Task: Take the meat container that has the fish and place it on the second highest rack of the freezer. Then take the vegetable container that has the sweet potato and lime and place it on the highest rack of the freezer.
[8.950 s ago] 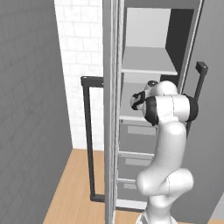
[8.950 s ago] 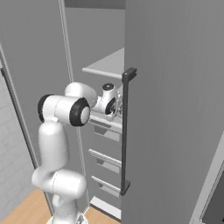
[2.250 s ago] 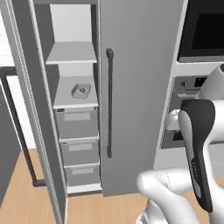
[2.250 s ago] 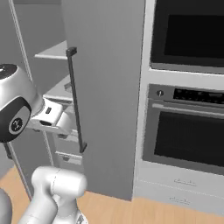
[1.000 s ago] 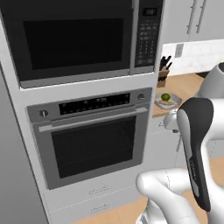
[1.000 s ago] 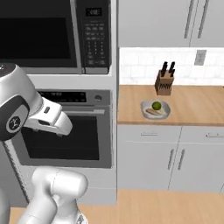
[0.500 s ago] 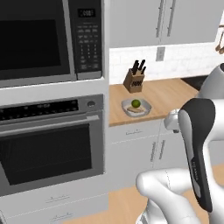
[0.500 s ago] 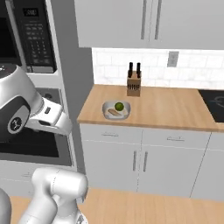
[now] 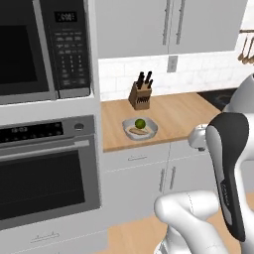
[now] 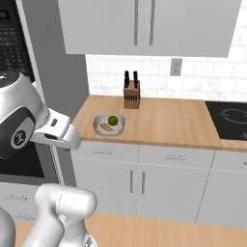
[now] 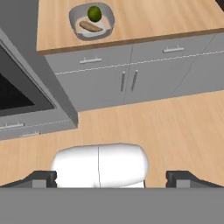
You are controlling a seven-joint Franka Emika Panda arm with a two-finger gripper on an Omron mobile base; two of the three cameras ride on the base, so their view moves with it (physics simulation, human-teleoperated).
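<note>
We go for the vegetable container (image 9: 140,129) on the wooden worktop (image 9: 171,116), just in front of the knife block (image 9: 140,92), with the lime (image 9: 140,123) and sweet potato (image 9: 139,131) inside. Our fingers (image 11: 43,177) stand wide apart and empty; we should descend squarely over its rim.

Base views flanking, hand view downward, sharing counter (image 9: 168,116).

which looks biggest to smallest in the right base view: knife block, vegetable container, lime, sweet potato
1. vegetable container
2. knife block, though it stands farther back, so its true rank against the container is unsure
3. sweet potato
4. lime, close to the sweet potato in size
</note>
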